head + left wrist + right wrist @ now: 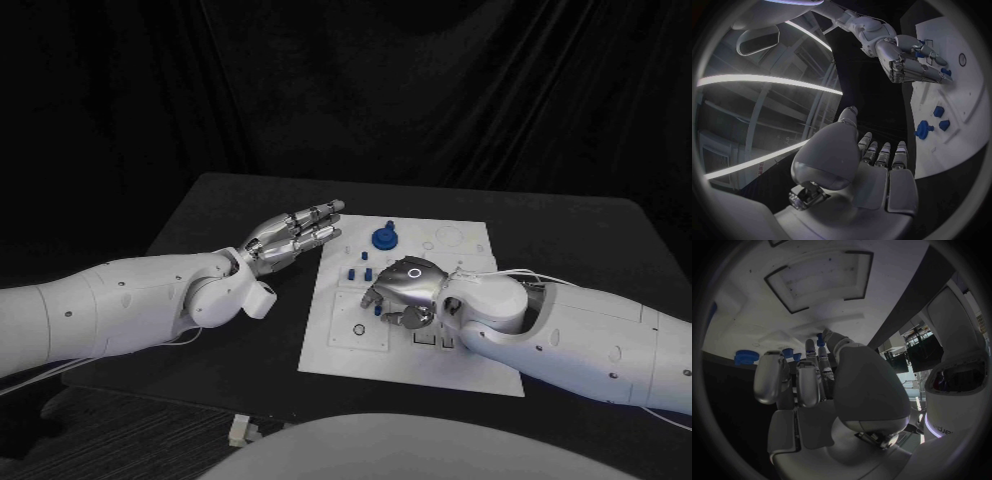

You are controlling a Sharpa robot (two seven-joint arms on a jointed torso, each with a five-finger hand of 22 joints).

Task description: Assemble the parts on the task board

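Note:
The white task board [433, 350] lies in the middle of the black table. A round blue part [385, 238] stands near its far edge, and small blue parts [356, 272] sit by its left side. My right hand [401, 295] hangs over the board's middle with its fingers curled down. In the right wrist view the thumb and a fingertip reach for a small blue part [820, 338]; other blue parts [746, 356] lie beyond the hand [811, 382]. My left hand [296, 235] hovers off the board's left far corner, fingers stretched out and holding nothing [879, 160].
A rectangular recess [361, 330] is set in the board's near middle part, seen larger as a recess [820, 277] in the right wrist view. Bare black table [577, 240] surrounds the board. The left wrist view shows the right hand [907, 62] above the board [961, 100].

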